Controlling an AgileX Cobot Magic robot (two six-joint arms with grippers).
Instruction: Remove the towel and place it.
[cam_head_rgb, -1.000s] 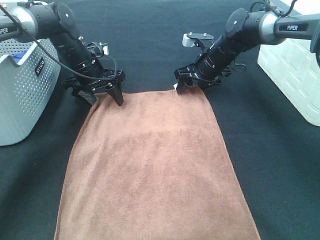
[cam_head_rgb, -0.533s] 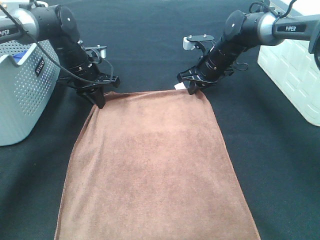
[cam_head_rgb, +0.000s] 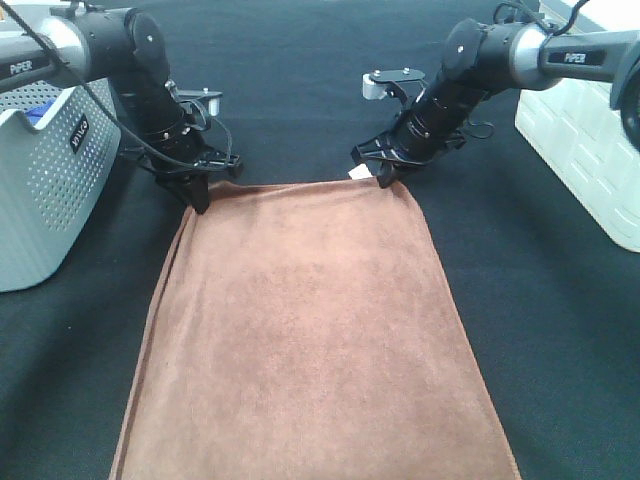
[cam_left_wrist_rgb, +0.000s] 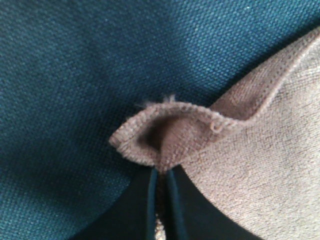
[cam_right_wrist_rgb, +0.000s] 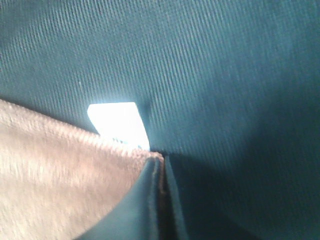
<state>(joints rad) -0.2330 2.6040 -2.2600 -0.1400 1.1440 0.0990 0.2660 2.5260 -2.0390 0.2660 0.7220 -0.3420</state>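
Left fingers (cam_left_wrist_rgb: 135, 220) pressed together, pinching far left corner of towel (cam_head_rgb: 310, 330); cloth bunched into small raised peak at tips. Right fingers (cam_right_wrist_rgb: 139, 210) likewise clamped on far right corner, just beside white tag (cam_right_wrist_rgb: 119, 122). Rest of towel lies flat, spread on dark counter (cam_head_rgb: 300, 90); near edge runs out of exterior view. Grey basket (cam_head_rgb: 40, 190) near towel's left side. Judgement: both corner grasps made, early stage. Lifting, carrying and placing all left. Destination not evident.
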